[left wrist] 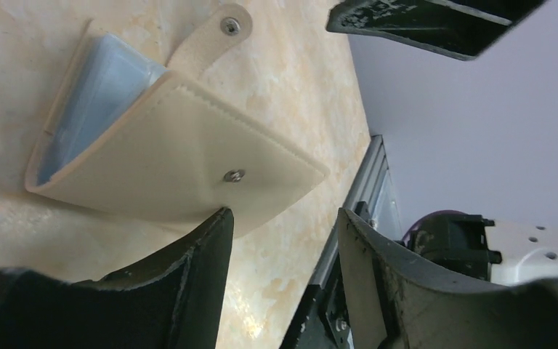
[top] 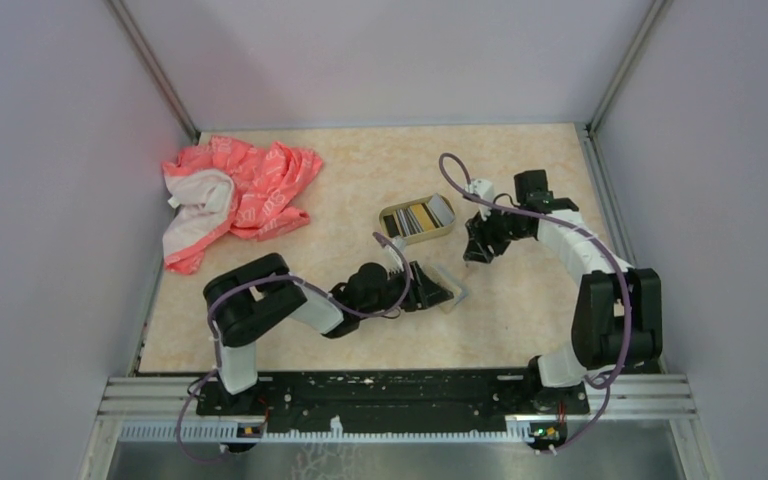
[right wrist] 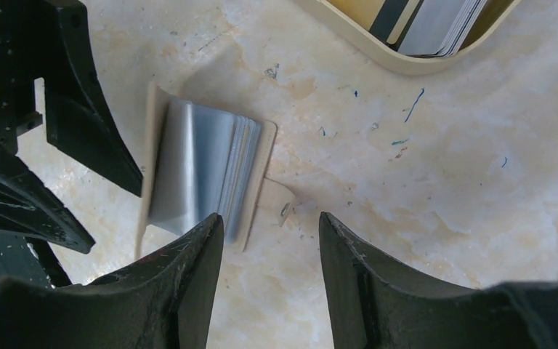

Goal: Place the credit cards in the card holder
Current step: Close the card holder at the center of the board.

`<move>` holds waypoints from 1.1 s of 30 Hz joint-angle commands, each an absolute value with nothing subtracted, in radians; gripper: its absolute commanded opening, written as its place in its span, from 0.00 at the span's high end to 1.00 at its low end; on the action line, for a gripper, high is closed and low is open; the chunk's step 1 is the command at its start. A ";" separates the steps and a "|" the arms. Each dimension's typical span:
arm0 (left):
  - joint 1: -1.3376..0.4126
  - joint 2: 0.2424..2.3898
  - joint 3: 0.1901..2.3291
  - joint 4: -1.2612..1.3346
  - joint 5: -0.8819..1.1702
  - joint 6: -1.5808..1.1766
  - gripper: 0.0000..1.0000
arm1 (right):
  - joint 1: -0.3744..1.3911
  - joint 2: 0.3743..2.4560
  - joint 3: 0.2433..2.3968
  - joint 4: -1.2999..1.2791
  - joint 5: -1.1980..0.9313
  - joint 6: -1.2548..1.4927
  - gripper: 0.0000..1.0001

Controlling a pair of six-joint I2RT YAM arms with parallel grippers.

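Observation:
A gold-rimmed tin (top: 384,218) sits mid-table with striped credit cards (top: 422,217) stacked inside; its rim (right wrist: 378,54) and the cards (right wrist: 436,22) show at the top of the right wrist view. The card holder, a cream snap wallet (top: 452,291) with pale blue-silver leaves, lies in front of it. It also shows in the left wrist view (left wrist: 167,153) and the right wrist view (right wrist: 203,163). My left gripper (top: 438,288) (left wrist: 282,214) is open and low, one fingertip (left wrist: 218,218) at the wallet's edge. My right gripper (top: 476,252) (right wrist: 269,218) is open and empty above the wallet's strap (right wrist: 282,207).
A crumpled pink and white cloth (top: 235,195) lies at the back left. Grey walls enclose the table on three sides. The metal rail (top: 400,395) with both arm bases runs along the near edge.

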State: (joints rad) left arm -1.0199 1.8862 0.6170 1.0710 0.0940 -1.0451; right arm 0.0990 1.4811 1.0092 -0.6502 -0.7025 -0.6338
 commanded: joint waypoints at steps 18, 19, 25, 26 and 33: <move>-0.966 1.968 0.739 0.777 0.099 -0.969 0.68 | 0.089 1.614 1.041 -0.629 -0.664 -0.618 0.65; -0.966 1.973 0.743 0.776 0.102 -0.969 0.68 | 0.089 1.622 1.044 -0.634 -0.664 -0.619 0.67; -0.966 1.982 0.751 0.772 0.110 -0.972 0.69 | 0.089 1.639 1.052 -0.642 -0.668 -0.620 0.74; -0.966 1.982 0.751 0.772 0.110 -0.971 0.70 | 0.089 1.641 1.051 -0.641 -0.672 -0.618 0.75; -0.966 1.986 0.750 0.770 0.115 -0.969 0.70 | 0.090 1.649 1.051 -0.626 -0.677 -0.603 0.79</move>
State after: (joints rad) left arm -0.9722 1.9442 0.7441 0.8520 0.1238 -0.9943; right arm 0.0956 1.6440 1.0100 -0.6437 -0.6525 -0.6155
